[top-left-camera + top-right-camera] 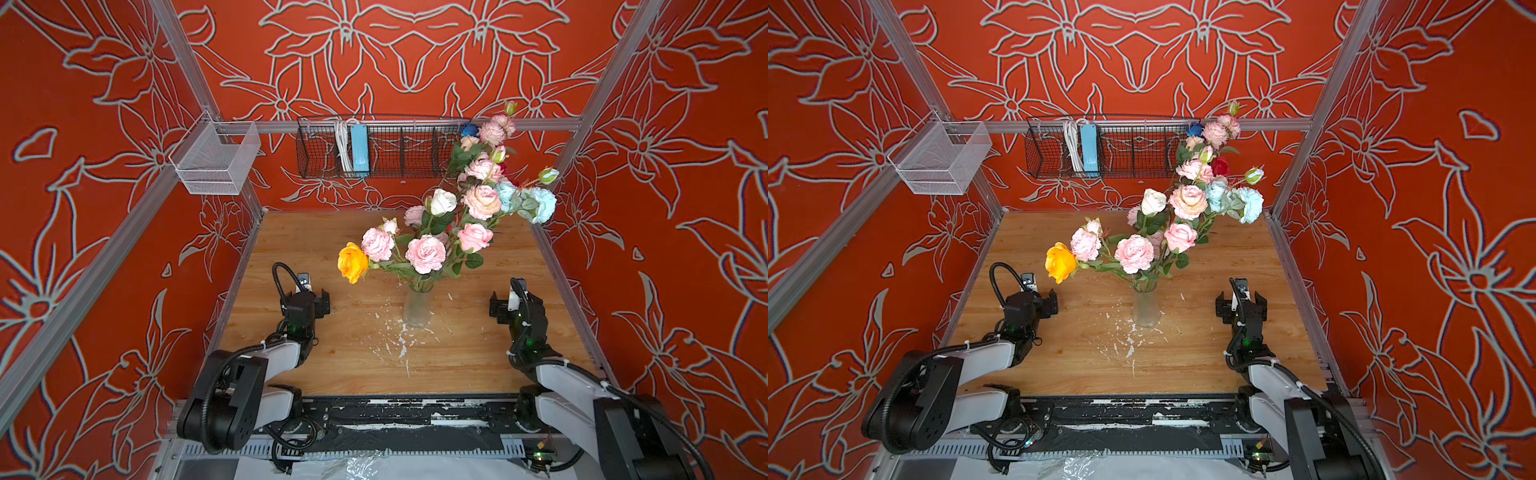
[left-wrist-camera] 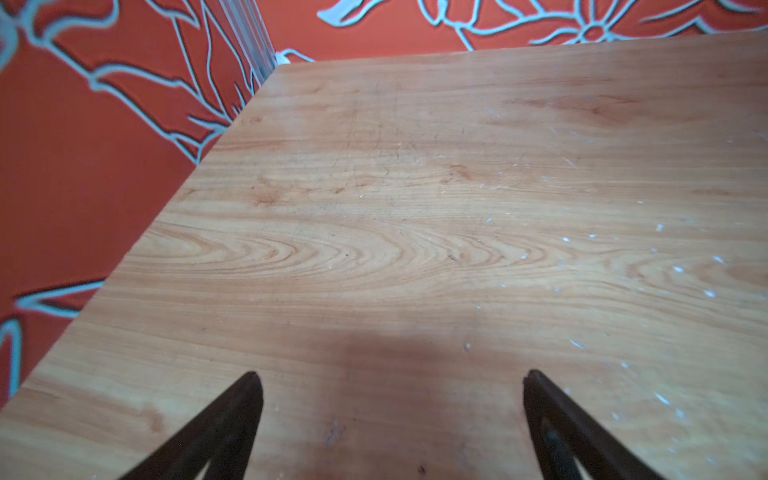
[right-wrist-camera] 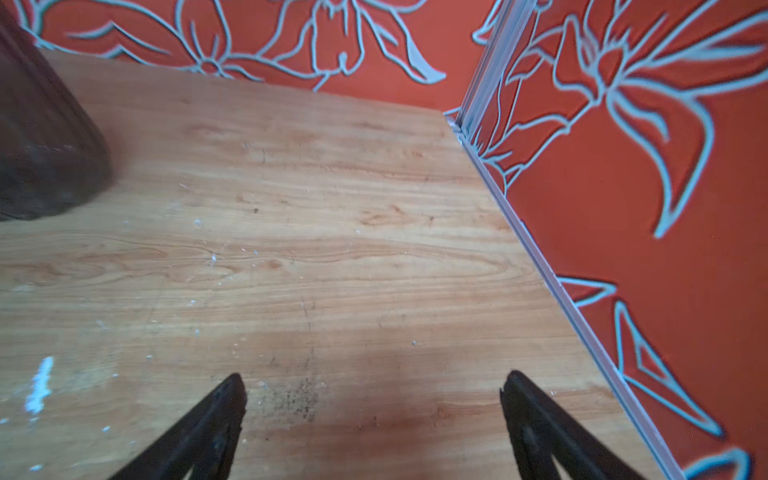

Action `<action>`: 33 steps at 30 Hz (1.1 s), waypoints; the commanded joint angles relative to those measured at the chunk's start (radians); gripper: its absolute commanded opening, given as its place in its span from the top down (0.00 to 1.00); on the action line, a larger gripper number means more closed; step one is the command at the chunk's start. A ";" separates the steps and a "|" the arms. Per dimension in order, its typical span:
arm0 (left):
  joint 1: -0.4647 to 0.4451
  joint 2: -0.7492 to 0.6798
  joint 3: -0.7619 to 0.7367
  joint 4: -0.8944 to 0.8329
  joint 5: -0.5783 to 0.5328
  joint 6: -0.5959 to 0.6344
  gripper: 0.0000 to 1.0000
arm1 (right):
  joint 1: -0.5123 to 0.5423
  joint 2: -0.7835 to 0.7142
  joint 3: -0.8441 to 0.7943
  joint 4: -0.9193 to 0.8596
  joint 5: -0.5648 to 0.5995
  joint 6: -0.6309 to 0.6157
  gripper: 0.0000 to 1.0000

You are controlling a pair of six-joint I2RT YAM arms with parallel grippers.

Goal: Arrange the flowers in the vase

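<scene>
Where red flower-patterned walls [image 1: 83, 174] enclose a white-flecked wooden table [image 1: 316, 357], the flowers [image 1: 426, 253] stand in a clear vase [image 1: 417, 309] at centre. A black wire basket [image 1: 415, 160] holds a blue power strip [image 1: 359, 147]. The left gripper [image 2: 392, 377] and right gripper [image 3: 374, 376] gape wide, empty.

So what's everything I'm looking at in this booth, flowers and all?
flowers: one bunch, mostly pink, with white, pale blue, orange, red and deep blue, stems in the vase
vase: one, translucent glass, upright mid-table
table: one, light wood
white flecks: many, scattered on the table in front of the vase
wire basket: one, black, hung on the back rail
power strip: one, blue, in that basket
cable: one, white, beside the strip
mesh basket: one, white, on the left rail
walls: three, red with pale flower outlines
left gripper: one, black, open, left of the vase
right gripper: one, black, open, right of the vase
</scene>
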State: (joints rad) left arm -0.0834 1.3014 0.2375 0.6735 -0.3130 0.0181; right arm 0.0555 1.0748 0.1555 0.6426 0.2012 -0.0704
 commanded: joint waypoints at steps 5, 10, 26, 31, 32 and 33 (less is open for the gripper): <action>0.050 0.046 0.110 -0.058 0.111 -0.043 0.03 | -0.072 0.330 0.098 0.271 -0.160 0.115 0.03; 0.070 0.051 0.132 -0.096 0.095 -0.077 0.03 | -0.064 0.353 0.153 0.210 -0.161 0.099 0.02; 0.073 0.048 0.129 -0.094 0.102 -0.076 0.03 | -0.032 0.336 0.166 0.150 -0.130 0.067 0.03; 0.073 0.048 0.129 -0.094 0.103 -0.076 0.03 | -0.026 0.337 0.168 0.149 -0.120 0.063 0.03; 0.073 0.048 0.129 -0.094 0.103 -0.076 0.02 | -0.025 0.336 0.168 0.150 -0.118 0.063 0.03; 0.073 0.048 0.129 -0.094 0.102 -0.076 0.03 | -0.025 0.337 0.167 0.149 -0.117 0.063 0.03</action>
State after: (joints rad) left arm -0.0166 1.3464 0.3573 0.5766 -0.2211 -0.0494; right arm 0.0235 1.4136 0.3004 0.7956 0.0692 0.0109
